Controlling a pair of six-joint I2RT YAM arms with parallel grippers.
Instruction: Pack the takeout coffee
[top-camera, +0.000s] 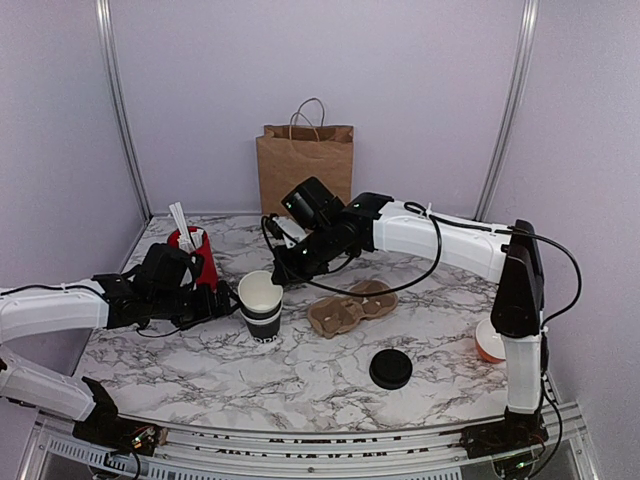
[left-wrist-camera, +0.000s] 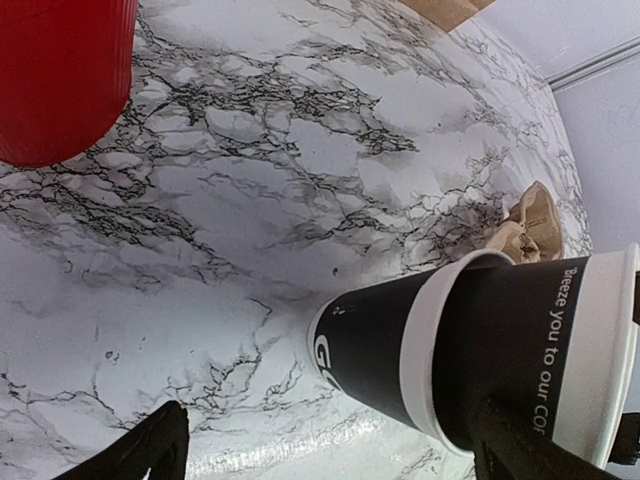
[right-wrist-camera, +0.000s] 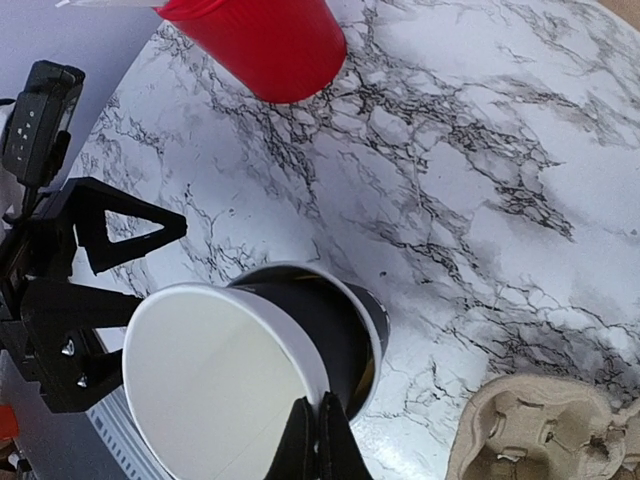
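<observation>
Evidently the takeout coffee (top-camera: 262, 328) stands upright (white-rimmed cup (top-camera: 260, 293) nested inside).

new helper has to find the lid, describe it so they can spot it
On the marble table, look toward the near edge, in front of the brown cardboard cup carrier. The lid lies alone there: a flat, round, all-black disc, far lower than the stacked paper cups to its left.

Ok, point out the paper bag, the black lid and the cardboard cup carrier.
paper bag (top-camera: 305, 170), top external view, middle of its front face.
black lid (top-camera: 390, 369), top external view, centre of its top.
cardboard cup carrier (top-camera: 333, 316), top external view, its near-left cup well.
</observation>
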